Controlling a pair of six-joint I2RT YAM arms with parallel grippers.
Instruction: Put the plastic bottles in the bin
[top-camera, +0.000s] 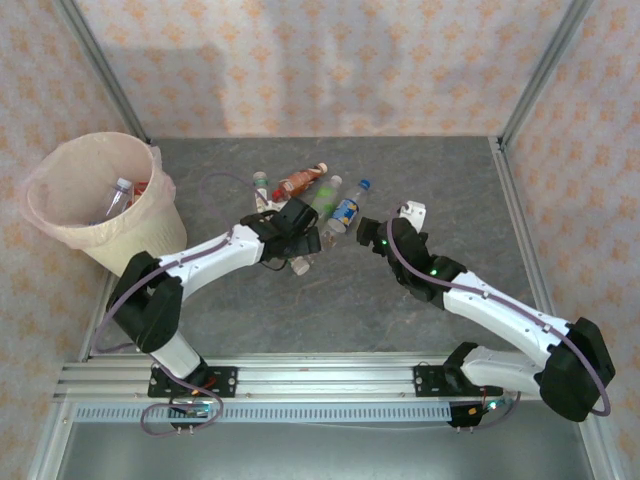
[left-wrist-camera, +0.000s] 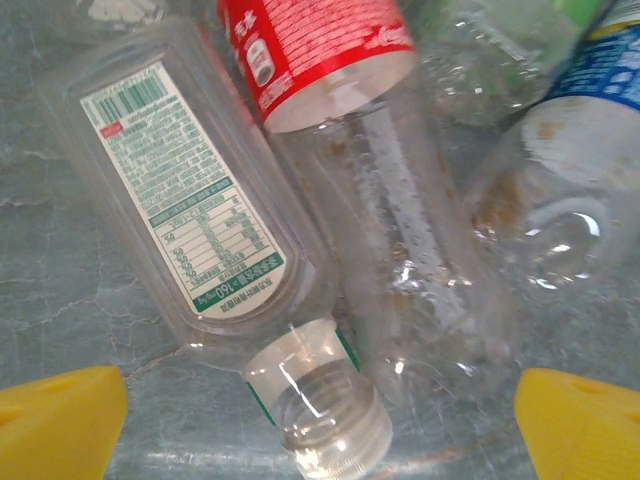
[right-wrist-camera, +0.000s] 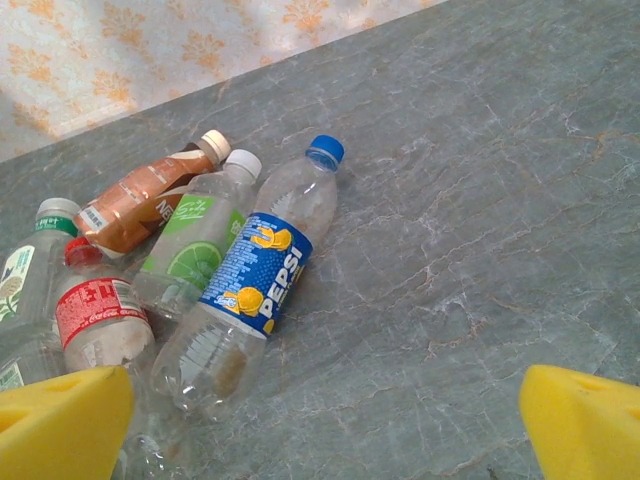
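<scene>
Found the plastic bottles (top-camera: 325, 200) heaped well to the right of the bin (top-camera: 150, 235), at least one already inside it. Saw left gripper (left-wrist-camera: 320, 425) and right gripper (right-wrist-camera: 325, 425) spread wide, empty. Judged the bottles light, thin-walled, slippery, crushable; best pinched across the stiffer neck.

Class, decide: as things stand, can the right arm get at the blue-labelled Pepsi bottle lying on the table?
Probably yes. The right end effector is open and faces the Pepsi bottle, with nothing between them. The lime-labelled bottle lies close alongside it, which may crowd one finger.
</scene>
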